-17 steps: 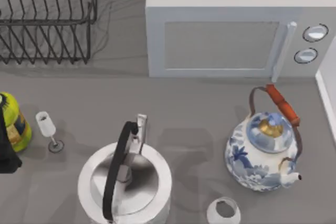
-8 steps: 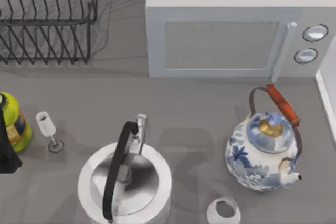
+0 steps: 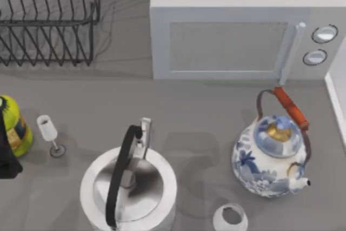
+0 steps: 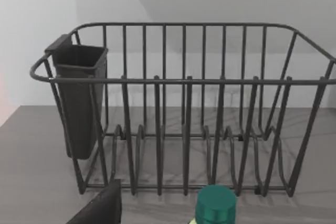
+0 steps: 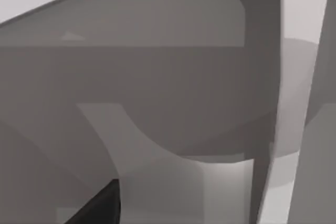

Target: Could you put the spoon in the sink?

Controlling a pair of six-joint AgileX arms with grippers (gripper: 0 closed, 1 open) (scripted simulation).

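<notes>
Spoon: I cannot tell where it lies. The sink [image 5: 157, 77] appears as a grey, round-cornered basin close under the right wrist camera, with a dark tip of the right gripper [image 5: 100, 205] at the lower left of that frame. The left arm [image 3: 4, 158] sits at the top view's left edge, beside a yellow-green bottle [image 3: 13, 125]. Its wrist camera faces the wire dish rack [image 4: 184, 103]. I cannot tell whether either gripper is wide or narrow.

On the counter stand a steel kettle [image 3: 130, 187], a wine glass [image 3: 50, 132], a blue-and-white teapot [image 3: 270, 163], a white cup [image 3: 231, 217] and a microwave [image 3: 227, 36].
</notes>
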